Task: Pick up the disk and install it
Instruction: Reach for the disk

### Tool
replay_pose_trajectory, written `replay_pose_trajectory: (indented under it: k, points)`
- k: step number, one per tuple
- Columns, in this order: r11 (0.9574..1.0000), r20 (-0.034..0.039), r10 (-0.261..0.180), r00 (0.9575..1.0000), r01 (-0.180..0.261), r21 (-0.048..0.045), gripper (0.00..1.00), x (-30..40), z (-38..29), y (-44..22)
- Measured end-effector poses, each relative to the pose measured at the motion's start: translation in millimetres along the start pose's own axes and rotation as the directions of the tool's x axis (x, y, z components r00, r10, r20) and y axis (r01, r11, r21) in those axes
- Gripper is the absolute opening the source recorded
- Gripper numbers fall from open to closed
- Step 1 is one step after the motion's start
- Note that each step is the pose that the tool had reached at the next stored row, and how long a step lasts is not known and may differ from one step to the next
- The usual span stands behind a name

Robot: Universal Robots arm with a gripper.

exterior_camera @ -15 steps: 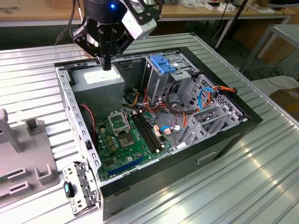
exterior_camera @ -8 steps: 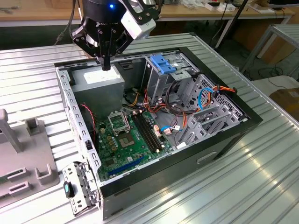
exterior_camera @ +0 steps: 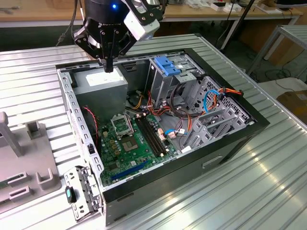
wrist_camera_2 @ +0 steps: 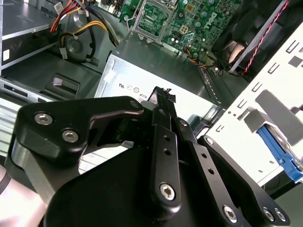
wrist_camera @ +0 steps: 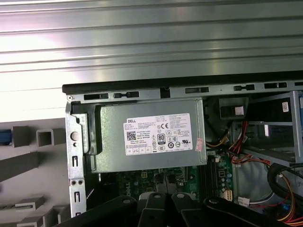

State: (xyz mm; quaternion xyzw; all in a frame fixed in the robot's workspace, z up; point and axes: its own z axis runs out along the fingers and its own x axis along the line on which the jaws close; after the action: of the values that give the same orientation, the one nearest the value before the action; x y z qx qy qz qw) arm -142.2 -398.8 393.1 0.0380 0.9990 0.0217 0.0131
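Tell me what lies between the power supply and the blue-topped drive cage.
In the exterior view, a bunch of yellow, red and orange wires lies in the gap between the power supply and the drive cage.

Item: gripper (exterior_camera: 109,68) | finish: matte black, rounded linkage plates | fasteners: silver socket screws (wrist_camera_2: 167,191) fitted in plates | blue indicator light (exterior_camera: 113,6) recorded above | grey-white camera block (exterior_camera: 140,26) attached alongside
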Motion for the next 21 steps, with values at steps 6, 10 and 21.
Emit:
replay_pose_trajectory:
  k: [6,10,21]
  points:
    - [1.0,0.0009,0.0,1.0,0.0,-0.0001,0.11,14.3,-0.1,-1.1]
    - [1.0,0.0029,0.0,1.0,0.0,-0.0002,0.11,29.7,-0.3,-2.2]
    - [1.0,0.0029,0.0,1.0,0.0,-0.0002,0.11,32.2,-0.3,-2.4]
